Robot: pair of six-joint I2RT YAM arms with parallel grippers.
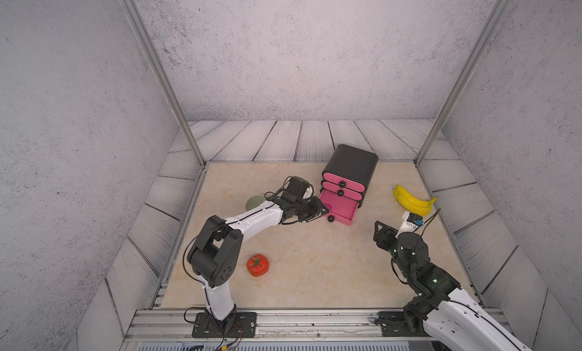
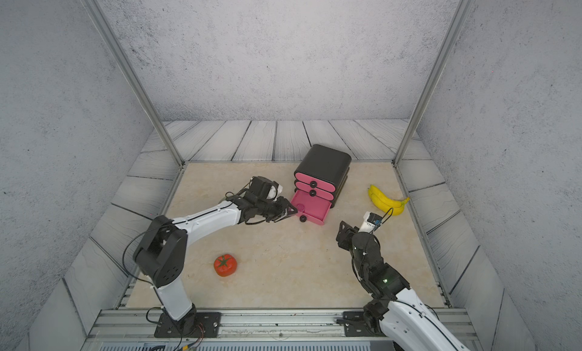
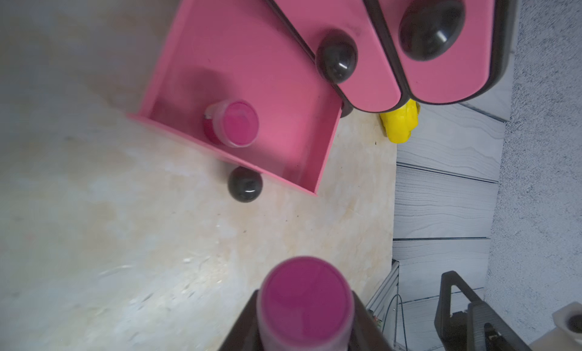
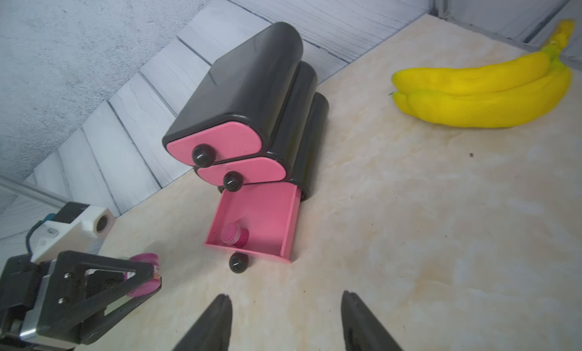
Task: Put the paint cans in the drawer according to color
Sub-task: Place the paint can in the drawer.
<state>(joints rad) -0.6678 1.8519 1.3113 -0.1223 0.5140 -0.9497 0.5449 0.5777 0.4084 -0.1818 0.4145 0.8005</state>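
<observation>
The left pincer (image 4: 148,278) clamped a magenta paint can (image 3: 304,305) near the open bottom drawer (image 4: 267,207) — a second magenta can (image 3: 236,124) sat inside. Probably light, rigid, slick — best gripped across its sides. The right pincer (image 4: 286,302) gaped, empty.

Top views look down; both wrist views share the drawer (image 4: 245,81)

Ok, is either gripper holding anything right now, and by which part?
The left gripper holds a magenta paint can, pinched across its sides, with the lid left clear. The right gripper is open and empty.
</observation>
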